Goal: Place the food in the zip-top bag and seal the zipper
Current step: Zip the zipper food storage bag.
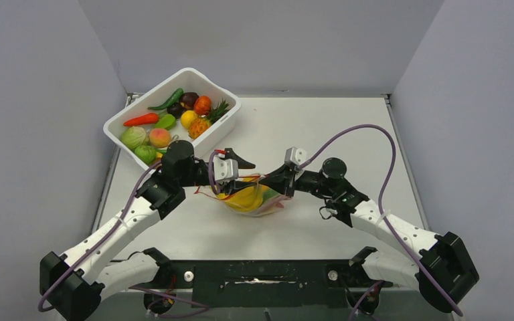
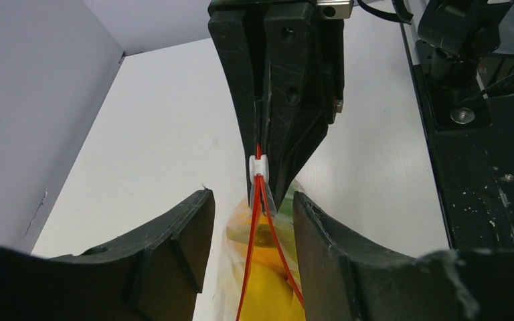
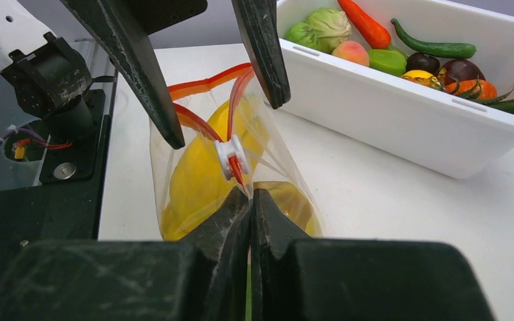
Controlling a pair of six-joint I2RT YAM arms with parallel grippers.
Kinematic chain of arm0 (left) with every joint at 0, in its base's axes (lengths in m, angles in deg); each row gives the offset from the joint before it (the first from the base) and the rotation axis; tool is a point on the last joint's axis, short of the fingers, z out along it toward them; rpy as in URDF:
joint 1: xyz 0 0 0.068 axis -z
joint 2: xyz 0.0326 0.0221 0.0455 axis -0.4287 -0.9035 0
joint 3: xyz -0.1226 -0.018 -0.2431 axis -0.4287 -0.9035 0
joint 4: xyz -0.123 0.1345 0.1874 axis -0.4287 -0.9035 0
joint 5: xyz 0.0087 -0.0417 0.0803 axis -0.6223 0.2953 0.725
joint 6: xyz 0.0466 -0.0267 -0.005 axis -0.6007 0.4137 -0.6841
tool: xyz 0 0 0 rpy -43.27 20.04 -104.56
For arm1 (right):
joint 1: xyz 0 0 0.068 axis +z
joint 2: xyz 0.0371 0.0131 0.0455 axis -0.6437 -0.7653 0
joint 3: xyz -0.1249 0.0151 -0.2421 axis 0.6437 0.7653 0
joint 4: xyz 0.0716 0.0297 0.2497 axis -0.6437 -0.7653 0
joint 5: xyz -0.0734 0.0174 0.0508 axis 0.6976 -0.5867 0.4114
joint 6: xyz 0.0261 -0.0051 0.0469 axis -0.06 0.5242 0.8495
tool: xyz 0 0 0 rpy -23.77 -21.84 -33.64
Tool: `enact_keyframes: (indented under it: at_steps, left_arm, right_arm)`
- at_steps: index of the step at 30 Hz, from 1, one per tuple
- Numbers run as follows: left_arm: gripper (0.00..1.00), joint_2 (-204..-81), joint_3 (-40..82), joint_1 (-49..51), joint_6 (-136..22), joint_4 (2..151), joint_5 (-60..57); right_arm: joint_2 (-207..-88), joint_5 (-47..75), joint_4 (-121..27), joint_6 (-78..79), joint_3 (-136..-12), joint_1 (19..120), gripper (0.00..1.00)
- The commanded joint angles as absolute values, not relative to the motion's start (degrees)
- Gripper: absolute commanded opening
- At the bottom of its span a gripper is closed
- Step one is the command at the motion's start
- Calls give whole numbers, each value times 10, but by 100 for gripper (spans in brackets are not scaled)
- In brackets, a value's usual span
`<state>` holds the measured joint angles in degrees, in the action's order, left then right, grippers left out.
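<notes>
The clear zip-top bag (image 1: pixel 254 200) is held up off the table between my two grippers, with yellow food (image 3: pixel 201 174) inside. Its red zipper (image 2: pixel 268 227) runs in two separate lines from a white slider (image 3: pixel 232 155). My right gripper (image 3: pixel 249 192) is shut on the bag's edge just beside the slider, and it also shows in the top view (image 1: pixel 276 184). My left gripper (image 2: pixel 252 197) is open, with its fingers (image 3: pixel 140 73) on either side of the bag's mouth, not closed on it. More toy food (image 1: pixel 167 120) lies in the white tub.
The white tub (image 1: pixel 222 124) stands at the back left, close behind the left arm. Grey walls enclose the table on three sides. The black base rail (image 1: pixel 261 274) runs along the near edge.
</notes>
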<state>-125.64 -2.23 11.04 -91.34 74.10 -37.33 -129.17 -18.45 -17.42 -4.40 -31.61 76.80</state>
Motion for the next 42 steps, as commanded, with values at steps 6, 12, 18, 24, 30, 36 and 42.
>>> enact_keyframes:
  at_steps: [6, 12, 18, 24, 30, 36, 42]
  left_arm:
    - [40, -1270, -5, 111, -853, 837, -428]
    - [38, -1279, -3, 110, -848, 833, -430]
    - [39, -1288, -4, 111, -848, 838, -426]
    - [34, -1298, -1, 112, -842, 846, -428]
    - [26, -1306, 0, 112, -840, 854, -430]
    - [26, -1316, -2, 112, -832, 865, -431]
    - [9, -1315, -2, 112, -832, 869, -434]
  right_arm:
    - [-1297, -203, -160, -49, -365, 773, 0]
    - [-1295, -197, -159, -49, -363, 775, 0]
    - [-1300, -195, -156, -45, -362, 776, 0]
    - [-1302, -188, -152, -41, -360, 776, 0]
    - [-1298, -186, -150, -40, -354, 776, 0]
    - [-1299, -179, -146, -38, -350, 776, 0]
    - [-1305, -178, -142, -43, -350, 776, 0]
